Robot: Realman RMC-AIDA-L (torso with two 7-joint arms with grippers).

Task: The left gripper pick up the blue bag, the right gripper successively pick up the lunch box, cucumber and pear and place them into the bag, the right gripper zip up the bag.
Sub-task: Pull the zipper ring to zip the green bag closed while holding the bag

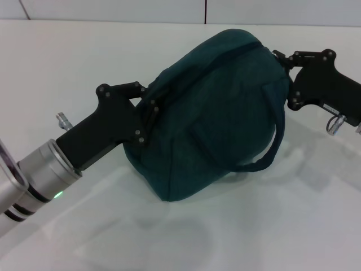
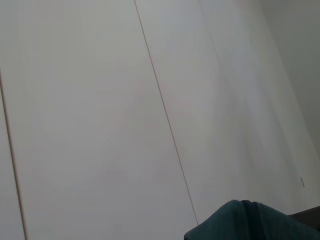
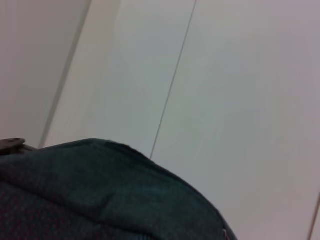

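The blue bag [image 1: 214,113] stands bulging upright on the white table, its zipper line running closed along the top, one handle [image 1: 271,147] hanging down. At the bag's left end, my left gripper [image 1: 151,107] is shut on the fabric. My right gripper [image 1: 280,59] sits against the bag's upper right end, where the zipper line stops; the pull is hidden there. The lunch box, cucumber and pear are out of view. A corner of the bag [image 2: 250,222] shows in the left wrist view. In the right wrist view the bag [image 3: 100,195] fills the lower part.
The white table [image 1: 67,51] stretches all round the bag, with a wall behind it. Both wrist views look past the bag at white panels with thin seams.
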